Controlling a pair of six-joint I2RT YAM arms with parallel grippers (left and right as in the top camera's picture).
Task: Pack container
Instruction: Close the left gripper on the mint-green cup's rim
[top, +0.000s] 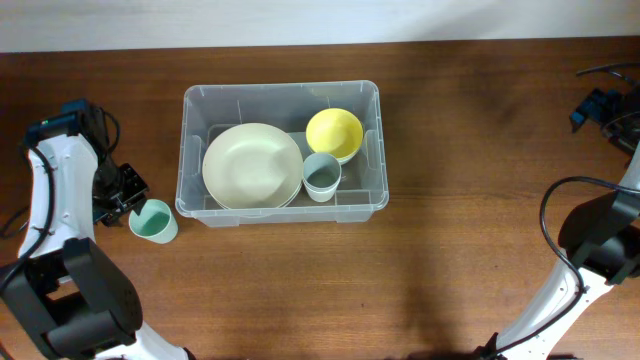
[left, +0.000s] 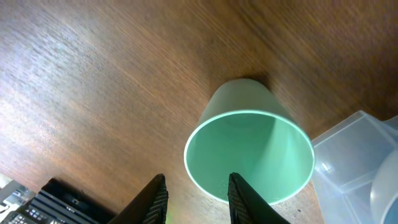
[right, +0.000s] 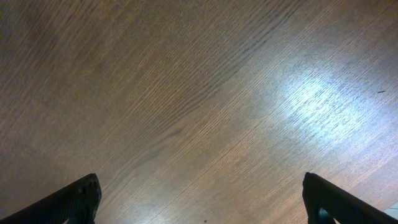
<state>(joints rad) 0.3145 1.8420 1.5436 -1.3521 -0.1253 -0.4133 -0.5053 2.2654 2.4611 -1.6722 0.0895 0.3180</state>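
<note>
The container (top: 281, 92) is a clear plastic tub in the middle of the table. It holds a cream plate (top: 252, 165), a yellow bowl (top: 334, 133) and a pale grey-blue cup (top: 321, 176). Outside its left front corner stands a mint green cup (top: 153, 220), its mouth facing the left wrist camera (left: 249, 155). My left gripper (left: 196, 196) is partly open beside it. One finger is in front of the cup's mouth, the other over bare wood, and neither presses the wall. My right gripper (right: 199, 193) is wide open over bare table.
The container's corner (left: 357, 155) lies just right of the green cup in the left wrist view. My left arm (top: 55, 190) runs along the table's left side, my right arm (top: 600, 240) along the right. Cables (top: 610, 70) lie at the back right.
</note>
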